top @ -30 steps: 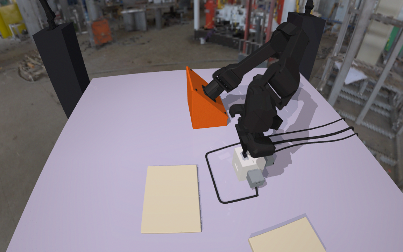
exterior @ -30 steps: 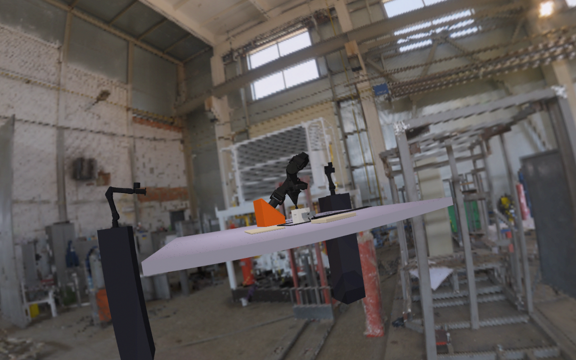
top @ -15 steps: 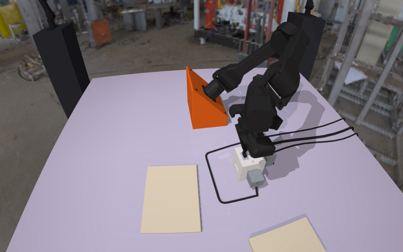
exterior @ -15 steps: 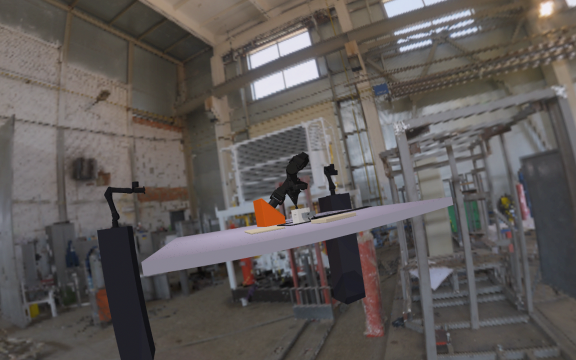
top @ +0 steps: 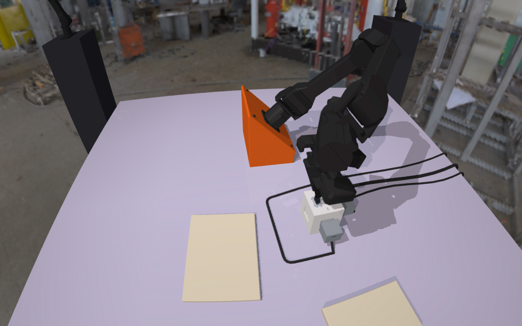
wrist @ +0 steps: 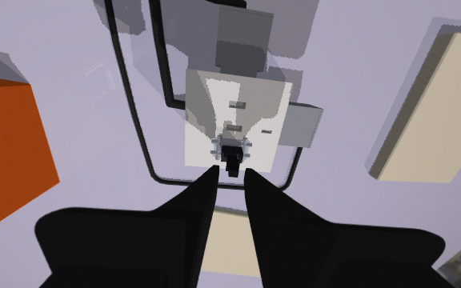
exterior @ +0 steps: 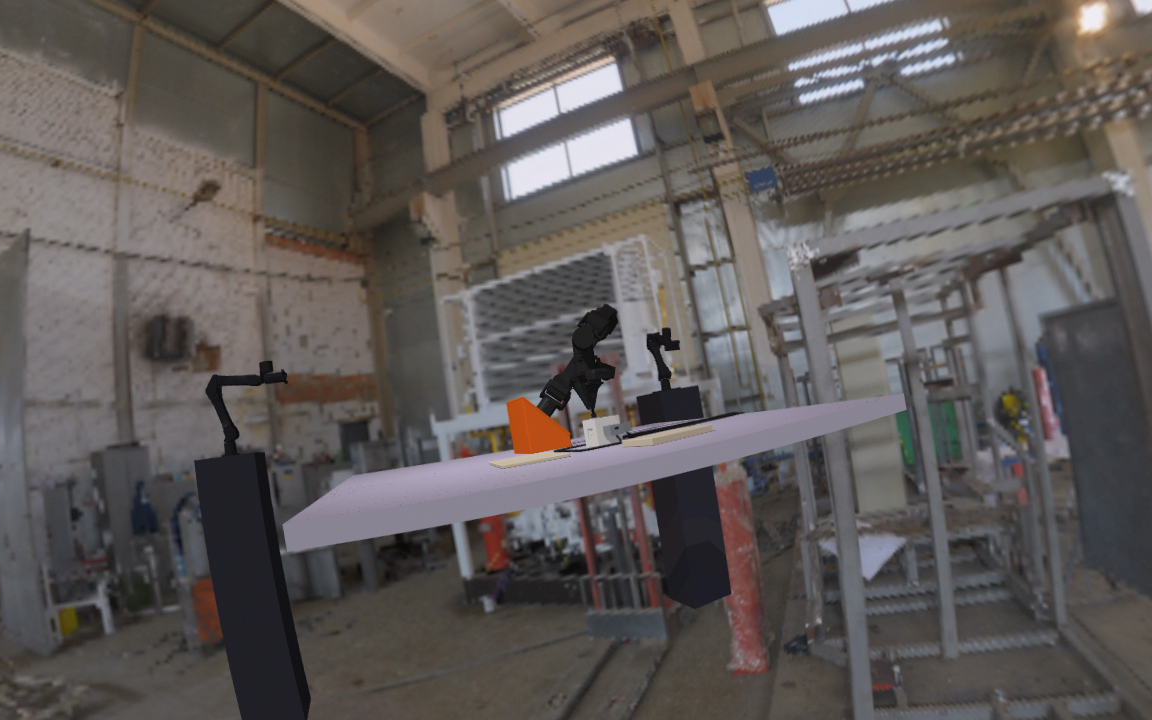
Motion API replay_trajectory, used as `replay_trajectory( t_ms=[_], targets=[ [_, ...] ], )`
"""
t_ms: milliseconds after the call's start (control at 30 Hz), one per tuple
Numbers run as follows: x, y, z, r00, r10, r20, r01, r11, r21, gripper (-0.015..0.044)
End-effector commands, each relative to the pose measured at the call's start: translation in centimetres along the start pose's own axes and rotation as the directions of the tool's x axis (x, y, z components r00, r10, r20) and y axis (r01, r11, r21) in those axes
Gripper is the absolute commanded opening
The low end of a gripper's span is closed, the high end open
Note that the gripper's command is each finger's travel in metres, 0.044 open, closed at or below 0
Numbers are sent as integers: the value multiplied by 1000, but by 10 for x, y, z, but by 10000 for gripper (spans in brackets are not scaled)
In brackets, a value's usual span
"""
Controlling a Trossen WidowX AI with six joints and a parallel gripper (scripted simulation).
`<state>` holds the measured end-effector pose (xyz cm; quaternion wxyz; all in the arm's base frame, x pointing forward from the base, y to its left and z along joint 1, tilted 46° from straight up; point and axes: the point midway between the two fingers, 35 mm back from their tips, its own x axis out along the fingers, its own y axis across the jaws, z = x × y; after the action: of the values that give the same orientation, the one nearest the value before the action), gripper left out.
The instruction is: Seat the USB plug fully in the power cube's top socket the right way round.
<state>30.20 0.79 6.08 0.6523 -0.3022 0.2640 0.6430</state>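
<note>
The white power cube (top: pixel 314 219) (exterior: pixel 594 435) (wrist: pixel 200 154) stands on the table with slots in its top. The small black USB plug (top: pixel 316 201) (wrist: pixel 231 154) stands up from the top, near one edge, with pale grey prongs around its base. Its metal end is hidden, so I cannot tell which way round it is or how deep it sits. My gripper (wrist: pixel 231 172) points down at the plug. Its fingers are a little apart, with a visible gap on each side of the plug's black stem, and hold nothing. In the exterior view the fingertips are too small to judge.
Grey adapters (top: pixel 331 230) (wrist: pixel 302 125) stick out from two sides of the cube. Black cables (top: pixel 276 231) (wrist: pixel 134 116) run around it on the table. Two beige boards (top: pixel 223 257) (wrist: pixel 430 120) lie nearby. An orange wedge (top: pixel 268 147) (wrist: pixel 10 148) stands behind the cube.
</note>
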Motion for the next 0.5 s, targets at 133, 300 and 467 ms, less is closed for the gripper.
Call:
replay_trajectory(
  t_ms=[133,300,467],
  targets=[
    [0,0,0,1000,0,0,0,1000,0,95],
    [0,0,0,1000,-1,0,1,1000,0,95],
    [-5,0,0,1000,-1,0,1,1000,0,95]
  ],
)
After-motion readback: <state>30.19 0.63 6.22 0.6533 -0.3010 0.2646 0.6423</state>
